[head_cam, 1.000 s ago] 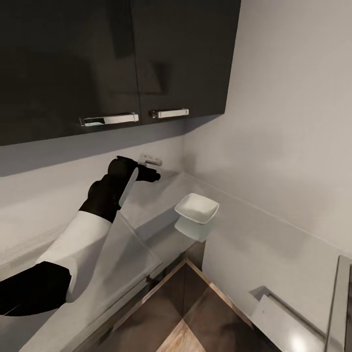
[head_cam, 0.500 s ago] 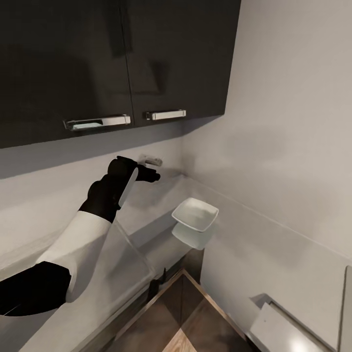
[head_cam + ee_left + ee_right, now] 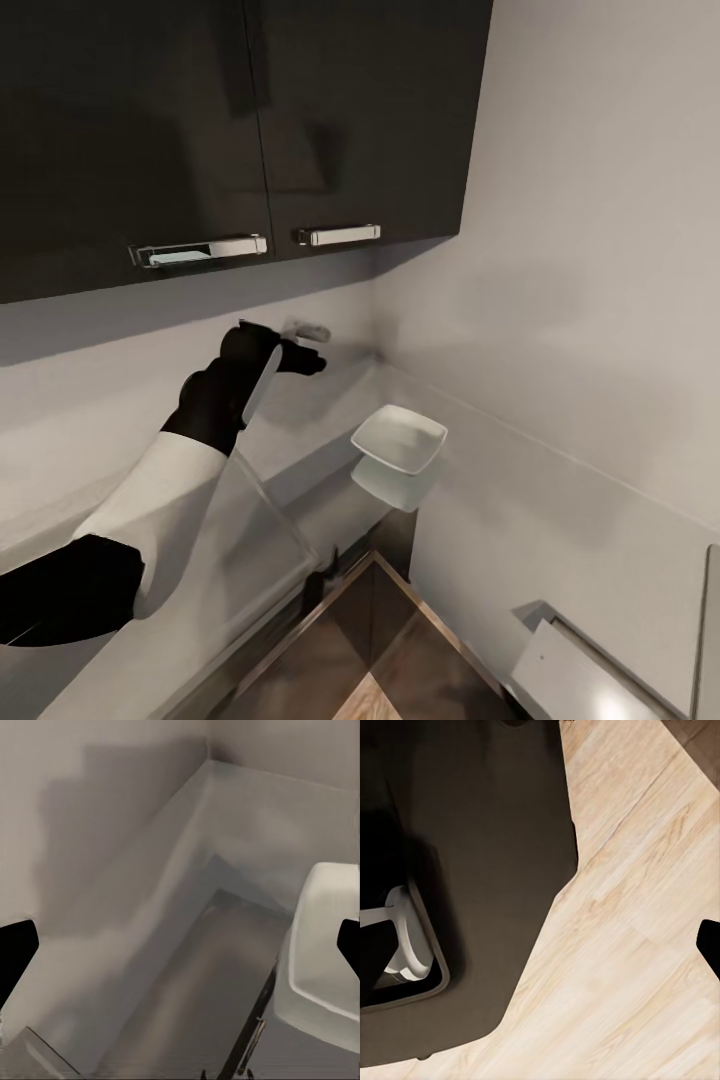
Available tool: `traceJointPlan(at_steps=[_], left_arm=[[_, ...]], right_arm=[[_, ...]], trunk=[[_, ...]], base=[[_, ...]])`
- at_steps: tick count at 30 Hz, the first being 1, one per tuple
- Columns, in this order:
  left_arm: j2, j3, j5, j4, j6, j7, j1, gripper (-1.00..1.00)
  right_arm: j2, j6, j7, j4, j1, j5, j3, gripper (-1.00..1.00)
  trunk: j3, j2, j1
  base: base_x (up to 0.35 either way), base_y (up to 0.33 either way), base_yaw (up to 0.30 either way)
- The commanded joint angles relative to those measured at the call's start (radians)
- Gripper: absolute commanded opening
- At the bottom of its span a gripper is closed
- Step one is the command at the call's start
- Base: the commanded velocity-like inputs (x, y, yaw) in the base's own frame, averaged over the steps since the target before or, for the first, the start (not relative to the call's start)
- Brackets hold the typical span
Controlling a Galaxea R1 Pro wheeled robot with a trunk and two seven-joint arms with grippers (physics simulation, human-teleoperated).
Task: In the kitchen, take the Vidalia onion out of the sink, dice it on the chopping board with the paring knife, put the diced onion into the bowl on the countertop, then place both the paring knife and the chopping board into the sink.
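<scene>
Floorboards (image 3: pixel 622 945) of pale wood lie under our right hand (image 3: pixel 709 952), beside a dark rounded base (image 3: pixel 472 870); two dark fingertips show at opposite edges of the frame, so that hand is spread. Nothing sits by it.

Next out, our left arm (image 3: pixel 150 500) reaches over the tabletop (image 3: pixel 240 560), a grey glossy surface with a metal front edge. The left hand (image 3: pixel 290 355) hangs above it, toward the wall. In the left wrist view its two fingertips (image 3: pixel 15 952) stand at opposite edges of the frame with bare worktop between them, so it is released and carries nothing.

A little further along the tabletop rests the bowl (image 3: pixel 398 440), white, shallow, square with rounded corners, near the corner where the two walls meet. It stands upright and looks empty. We judge it stiff, light and smooth, likely slippery on the glaze and liable to chip if knocked. Should we need to shift it, a pinch over one straight rim with a finger inside and one outside seems the surest hold, away from the rounded corners. For this task it only has to receive the onion pieces, so we had better leave it be.

Beyond hang dark wall cabinets (image 3: pixel 230 130) with chrome handles (image 3: pixel 200 250).
</scene>
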Motion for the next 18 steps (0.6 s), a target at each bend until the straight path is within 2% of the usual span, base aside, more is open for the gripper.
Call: traceJointPlan(at_steps=[1,9,18], left_arm=[[0.002,0.000,-0.003,0.008,0.003,-0.003,-0.001,1.00],[0.009,0.001,0.002,0.078,0.002,-0.008,-0.001,1.00],[-0.001,0.001,0.008,0.090,0.003,-0.030,0.000,1.00]], right_arm=[[0.000,-0.004,-0.001,-0.002,0.000,0.000,-0.006,1.00],[0.001,-0.006,-0.001,-0.002,0.000,-0.001,-0.006,1.00],[0.001,-0.007,-0.001,-0.002,0.000,-0.001,-0.006,1.00]], trunk=[[-0.002,-0.002,0.001],[-0.002,-0.002,0.001],[-0.009,-0.002,0.001]], base=[[0.000,0.000,0.000],[0.000,0.000,0.000],[0.000,0.000,0.000]])
